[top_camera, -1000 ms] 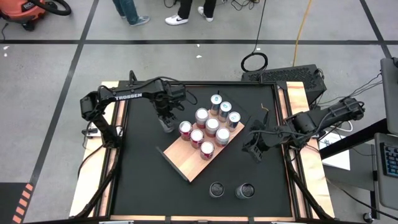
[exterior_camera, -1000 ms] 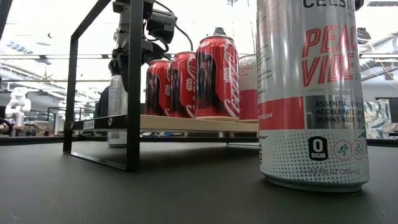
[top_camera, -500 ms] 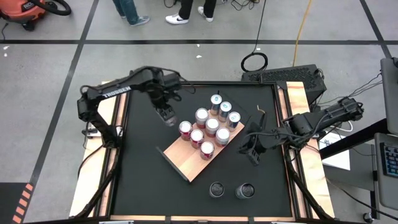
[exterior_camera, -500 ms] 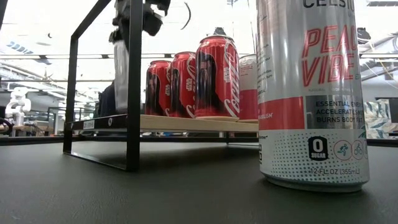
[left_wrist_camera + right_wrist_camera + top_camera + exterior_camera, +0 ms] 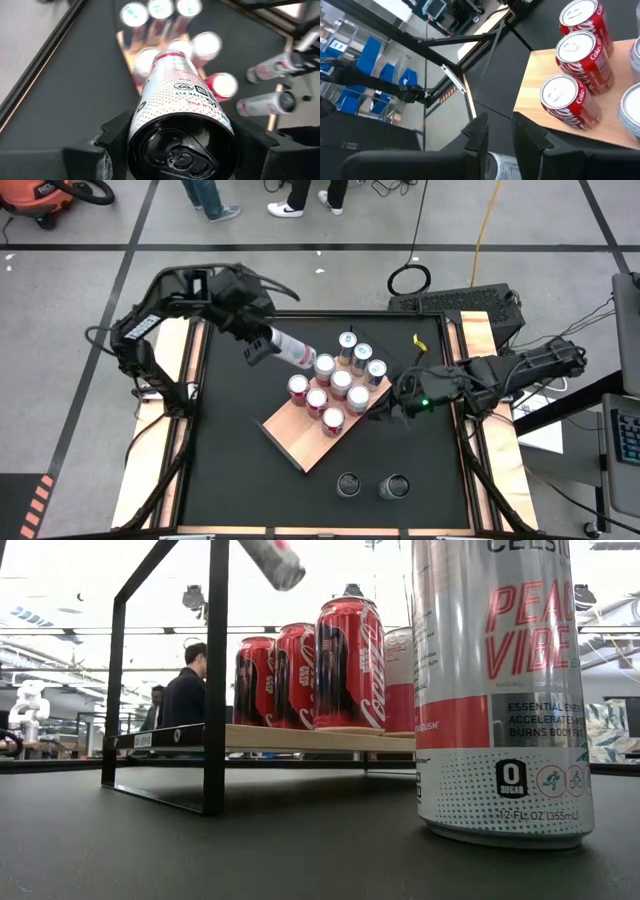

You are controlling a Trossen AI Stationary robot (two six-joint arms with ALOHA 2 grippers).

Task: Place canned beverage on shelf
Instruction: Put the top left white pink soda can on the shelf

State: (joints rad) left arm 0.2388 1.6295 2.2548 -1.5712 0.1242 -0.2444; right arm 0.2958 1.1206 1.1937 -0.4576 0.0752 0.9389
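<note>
My left gripper (image 5: pixel 262 348) is raised above the table's far left and shut on a white and red can (image 5: pixel 290 350), which also shows in the left wrist view (image 5: pixel 182 107). The can is tilted, and its base (image 5: pixel 272 560) points toward the shelf. The shelf (image 5: pixel 300 430) is a light-brown board on a black frame (image 5: pixel 215 680). It carries several upright cans (image 5: pixel 340 385), red ones among them (image 5: pixel 345 665). My right gripper (image 5: pixel 397 405) is low beside the shelf's right edge (image 5: pixel 530 85). Its fingers (image 5: pixel 479 134) stand a narrow gap apart and hold nothing. My left gripper pinches the can's two sides near its top end (image 5: pixel 150 135) between its two fingers (image 5: pixel 114 142). The fingers slant down from the table's far left and lie along the can. The can is lifted clear and tilted, with its tab end toward the wrist.
Two more cans (image 5: pixel 348 484) (image 5: pixel 393 486) stand on the black tabletop near the front edge. One of them fills the low view's right side (image 5: pixel 500 690). The shelf's near left half (image 5: pixel 290 435) is bare board. People stand beyond the table (image 5: pixel 185 690).
My left gripper has risen from the table left of the shelf and gone toward the far edge. It has lifted the can clear and tipped it from upright to slanting, base toward the shelf's cans. My right gripper has moved a little left, toward the shelf.
</note>
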